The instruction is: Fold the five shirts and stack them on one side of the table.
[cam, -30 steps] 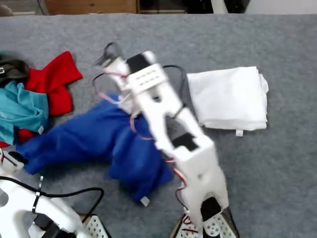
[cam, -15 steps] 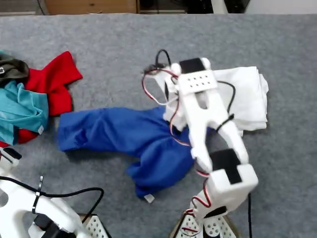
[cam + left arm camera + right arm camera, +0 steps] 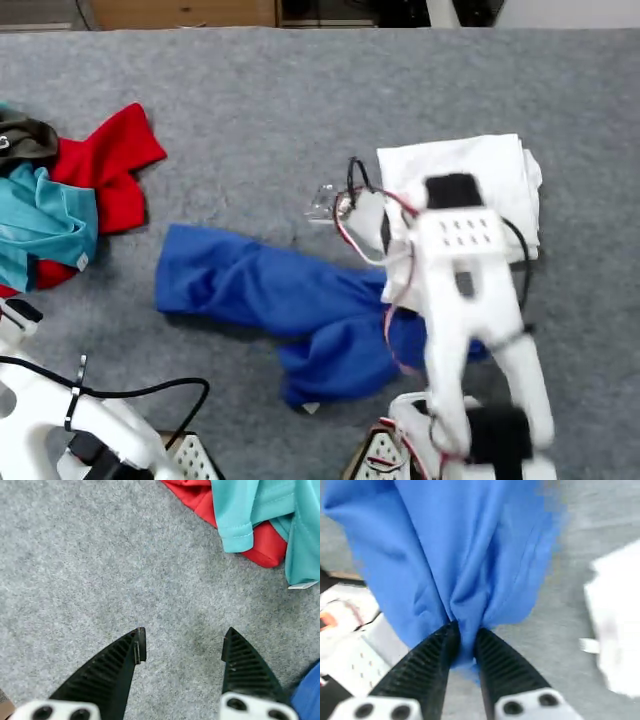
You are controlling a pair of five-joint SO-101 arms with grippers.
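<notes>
A: Right gripper (image 3: 465,630), state?

B: Pressed together on a bunch of the blue shirt (image 3: 455,545). Cloth is gathered between both fingers, and its folds fan out beyond the tips.

A: Where does that shirt lie?

B: On the grey desk (image 3: 250,90), crumpled. It stretches away from the right gripper toward the coloured pile. The pinched end sits under the right arm in the high view.

A: Folded white shirt (image 3: 470,185)?

B: Just beside the right gripper, on the side opposite the blue shirt's loose end. It is folded to a neat rectangle. The arm covers its near edge, so I cannot tell whether white and blue touch.

A: Left gripper (image 3: 185,642)?

B: Fingers spread wide with nothing between them, bare desk below. Ahead of its tips the teal shirt (image 3: 260,505) lies over the red shirt (image 3: 262,547), both unfolded. A corner of blue cloth shows beside one finger.

A: Anything else in that pile?

B: A dark shirt (image 3: 22,140), touching the teal one on the side away from the left gripper
</notes>
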